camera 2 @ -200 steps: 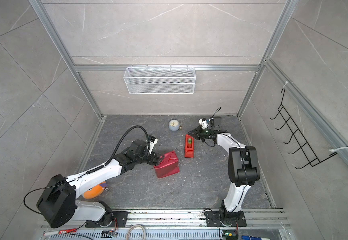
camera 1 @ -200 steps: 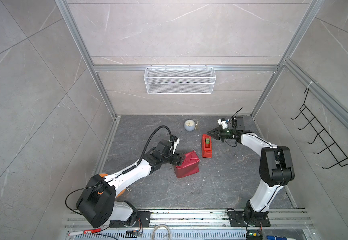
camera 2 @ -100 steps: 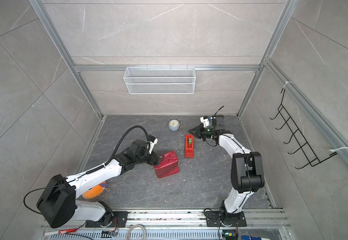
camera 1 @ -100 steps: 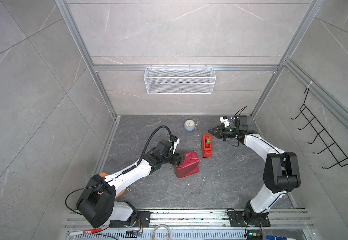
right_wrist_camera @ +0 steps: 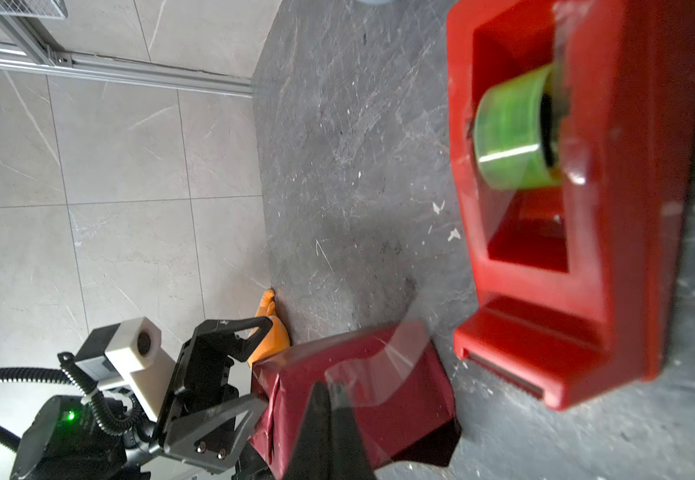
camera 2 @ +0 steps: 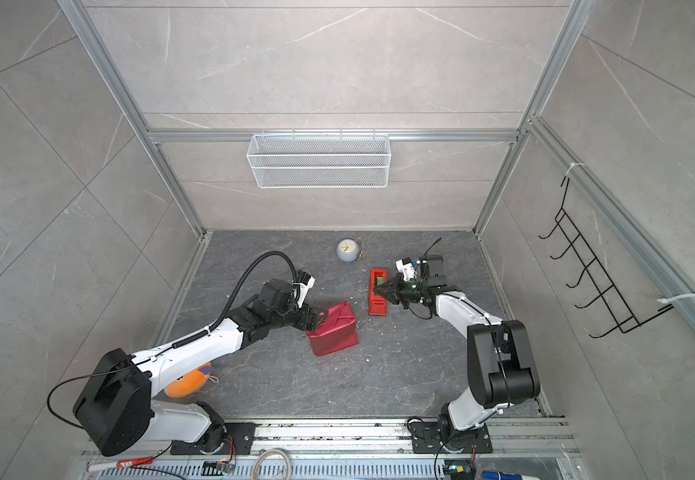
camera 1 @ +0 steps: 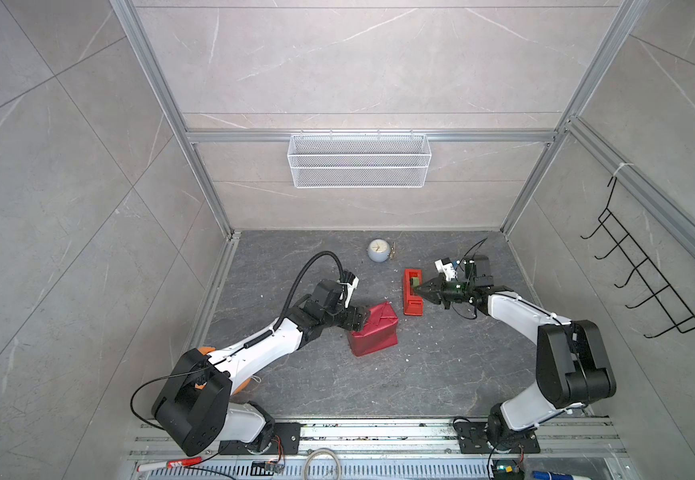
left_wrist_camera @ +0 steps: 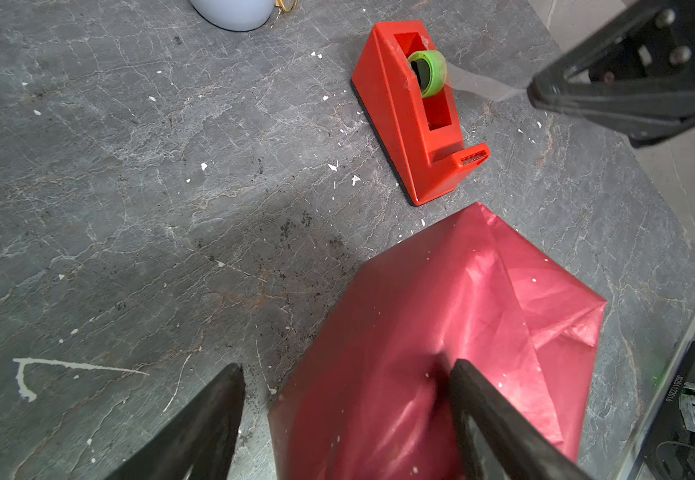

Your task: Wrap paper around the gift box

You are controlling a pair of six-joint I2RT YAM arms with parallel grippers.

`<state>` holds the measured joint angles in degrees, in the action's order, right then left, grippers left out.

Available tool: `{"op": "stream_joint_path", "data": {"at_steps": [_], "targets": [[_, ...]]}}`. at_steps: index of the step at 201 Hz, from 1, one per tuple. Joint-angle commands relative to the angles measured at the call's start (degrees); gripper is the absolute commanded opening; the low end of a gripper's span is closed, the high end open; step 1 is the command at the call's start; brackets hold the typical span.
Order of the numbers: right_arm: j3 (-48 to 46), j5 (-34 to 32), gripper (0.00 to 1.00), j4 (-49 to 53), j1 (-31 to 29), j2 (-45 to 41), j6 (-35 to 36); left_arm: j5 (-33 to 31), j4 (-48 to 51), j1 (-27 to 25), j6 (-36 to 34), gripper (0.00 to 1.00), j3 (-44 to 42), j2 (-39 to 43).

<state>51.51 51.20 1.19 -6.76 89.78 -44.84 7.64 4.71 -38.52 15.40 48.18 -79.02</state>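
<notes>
Gift box (camera 1: 373,334) in paper (left_wrist_camera: 441,311), left fingers (left_wrist_camera: 503,424) spread astride edge, right fingers (right_wrist_camera: 325,436) pinching tape (right_wrist_camera: 375,374)

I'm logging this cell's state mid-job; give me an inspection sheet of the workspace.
Surface: grey stone table, white flecks scattered.
Job's things: maroon paper folded round the box, which is fully hidden.
Clutter: red tape dispenser, clock, orange object by the left arm's base.
End effectors: left end effector open, one finger on the paper; right end effector shut on a clear tape strip from the dispenser.
Cables: black hose arches above the left arm.
Surroundings: wire basket on back wall, hook rack on right wall.
</notes>
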Motion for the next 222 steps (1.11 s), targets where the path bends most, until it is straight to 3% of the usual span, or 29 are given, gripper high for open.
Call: {"op": "stream_joint_path", "data": {"at_steps": [1,222], "targets": [[-3.24,-0.84,0.0,-2.92,-0.54,-2.95,-1.47,-0.52,4.01,-0.17,-1.73,0.79,-0.72,-0.68],[-15.8,-3.19,0.0,-6.74,-2.48,-4.17,-0.61,-0.52,3.6,-0.22,-1.77,0.79,-0.54,-1.66]]}}
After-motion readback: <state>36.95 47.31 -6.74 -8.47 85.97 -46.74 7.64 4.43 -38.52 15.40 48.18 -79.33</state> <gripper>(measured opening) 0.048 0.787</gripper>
